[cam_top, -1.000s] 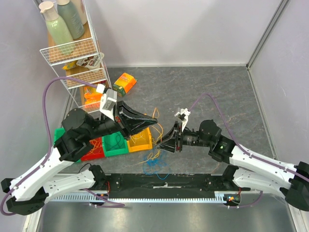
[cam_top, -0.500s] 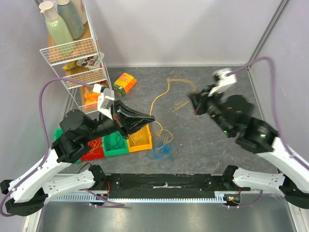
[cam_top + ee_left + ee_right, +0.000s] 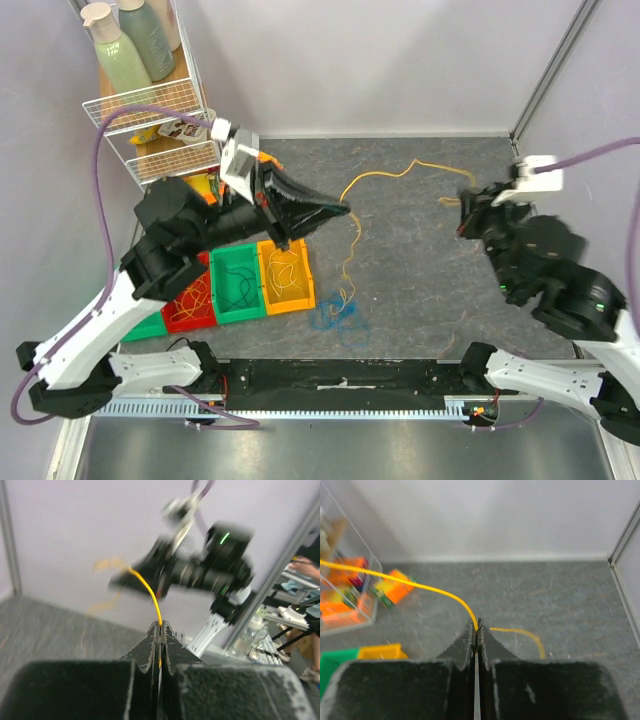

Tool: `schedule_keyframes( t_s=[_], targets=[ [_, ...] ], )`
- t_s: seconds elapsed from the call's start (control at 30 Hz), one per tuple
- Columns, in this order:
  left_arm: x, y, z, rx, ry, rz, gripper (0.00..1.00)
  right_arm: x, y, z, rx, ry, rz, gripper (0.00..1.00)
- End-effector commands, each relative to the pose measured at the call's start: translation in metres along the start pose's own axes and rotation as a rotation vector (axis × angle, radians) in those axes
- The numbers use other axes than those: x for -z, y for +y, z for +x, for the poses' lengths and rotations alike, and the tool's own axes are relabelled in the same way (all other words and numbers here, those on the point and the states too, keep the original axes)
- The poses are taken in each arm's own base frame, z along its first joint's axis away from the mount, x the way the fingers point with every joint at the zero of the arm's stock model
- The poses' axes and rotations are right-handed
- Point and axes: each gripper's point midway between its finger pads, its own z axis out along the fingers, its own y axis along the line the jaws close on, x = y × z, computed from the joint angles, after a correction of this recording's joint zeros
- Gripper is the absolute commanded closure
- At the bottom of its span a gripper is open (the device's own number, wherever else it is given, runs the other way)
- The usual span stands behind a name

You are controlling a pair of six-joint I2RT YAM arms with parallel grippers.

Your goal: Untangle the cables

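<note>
Holding yellow cable [image 3: 400, 172]: left gripper [image 3: 343, 210] and right gripper [image 3: 467, 212] both clamped on it; I fear pulling toward three o'clock tightens its snag with blue cable [image 3: 335, 322].

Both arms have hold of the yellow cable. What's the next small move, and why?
Probably raise both grippers a little together. The left gripper and right gripper are each shut on the yellow cable, which spans between them, but its tail hangs down onto the blue cable, seemingly not free yet.
</note>
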Motion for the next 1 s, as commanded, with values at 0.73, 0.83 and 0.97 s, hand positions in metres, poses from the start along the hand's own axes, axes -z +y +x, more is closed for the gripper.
schedule_keyframes(
  t_s=[0.73, 0.83, 0.97],
  targets=[
    [-0.105, 0.018, -0.094, 0.013, -0.167, -0.013, 0.98, 0.002, 0.094, 0.232, -0.034, 0.295, -0.505, 0.06],
    [-0.101, 0.010, -0.098, 0.025, -0.173, 0.015, 0.98, -0.026, 0.081, 0.241, -0.037, 0.285, -0.320, 0.10],
    [-0.093, -0.003, -0.112, 0.026, -0.204, 0.051, 0.98, -0.046, 0.085, 0.260, -0.052, 0.283, -0.245, 0.28]
  ],
)
